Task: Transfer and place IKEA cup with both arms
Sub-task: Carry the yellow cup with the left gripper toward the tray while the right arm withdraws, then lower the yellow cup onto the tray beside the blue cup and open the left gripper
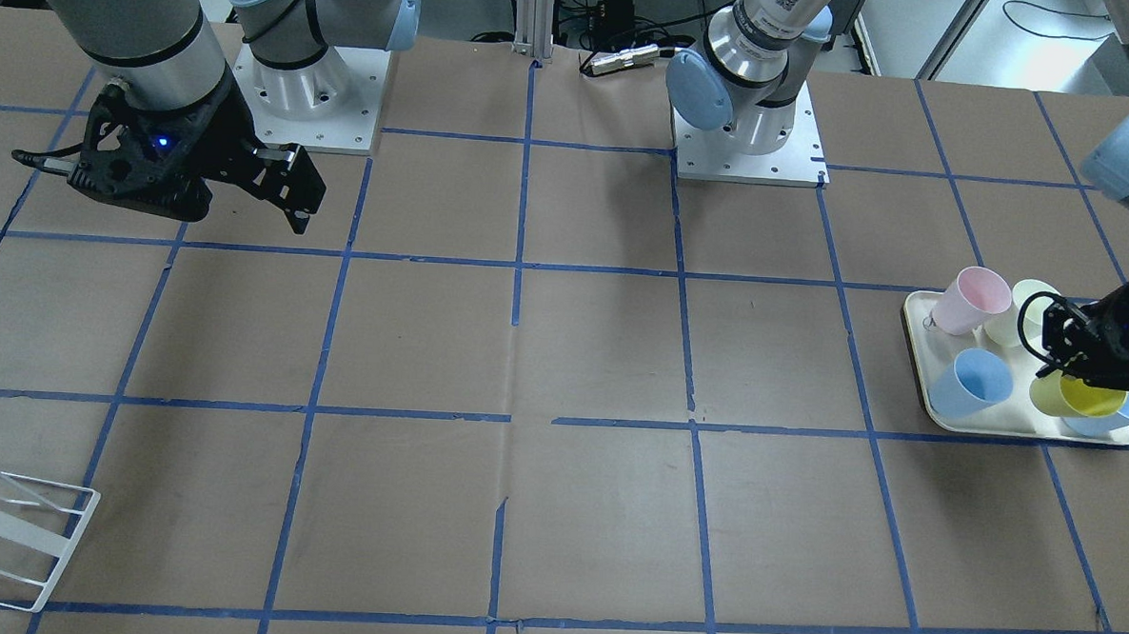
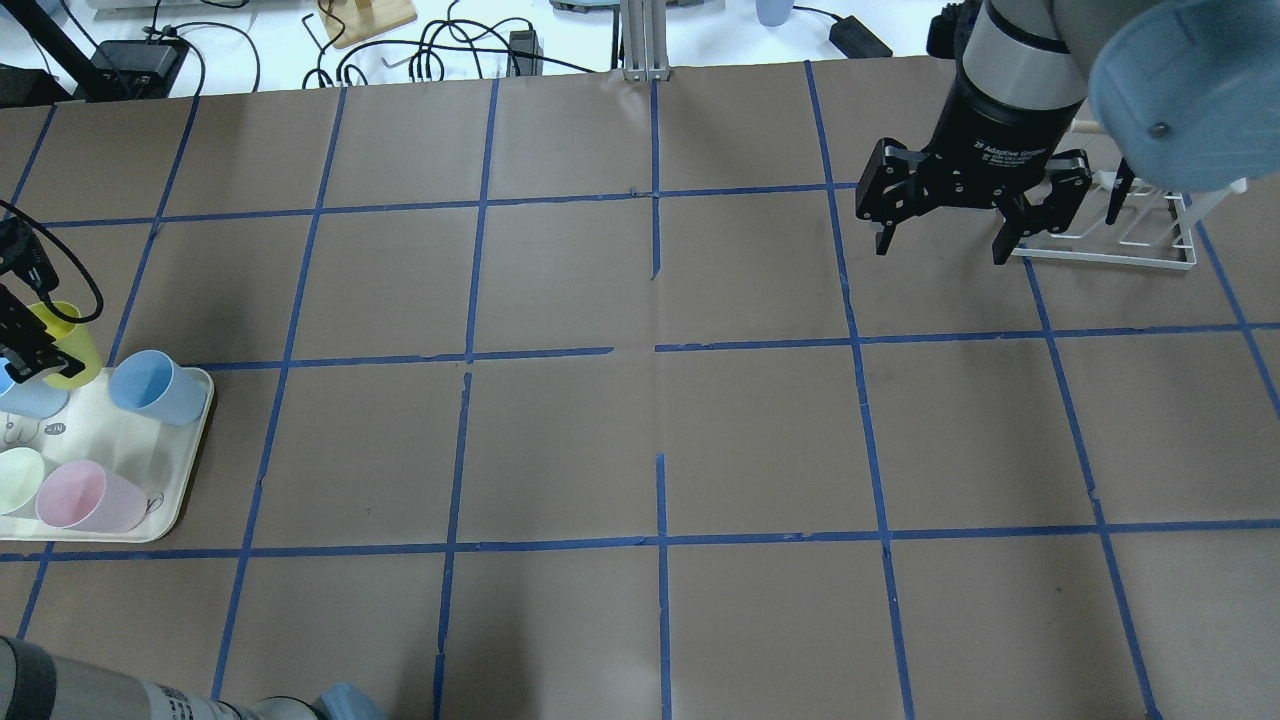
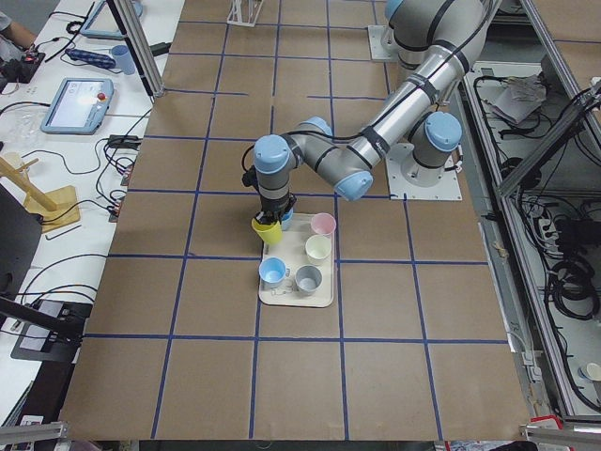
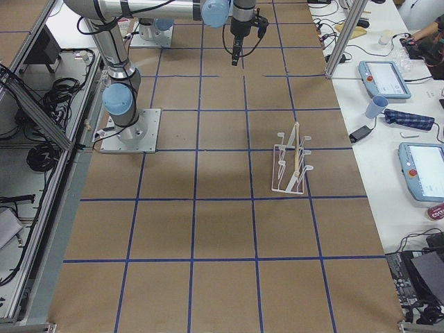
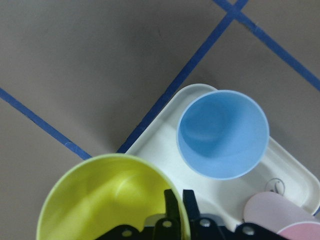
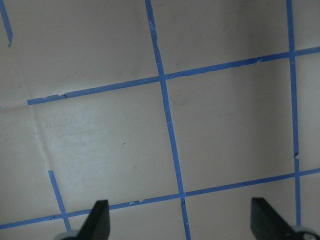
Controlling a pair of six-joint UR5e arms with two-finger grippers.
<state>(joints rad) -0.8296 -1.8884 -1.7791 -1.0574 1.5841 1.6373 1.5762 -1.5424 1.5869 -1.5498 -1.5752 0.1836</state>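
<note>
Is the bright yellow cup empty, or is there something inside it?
Empty. The left wrist view looks straight into the yellow cup and shows only bare plastic inside. The left gripper pinches its rim.

Bright even light; soft shadows

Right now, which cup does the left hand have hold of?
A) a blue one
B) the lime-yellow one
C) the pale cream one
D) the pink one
B: in the left wrist view the left hand is closed on the rim of the lime-yellow cup, one finger inside and one outside.
</note>
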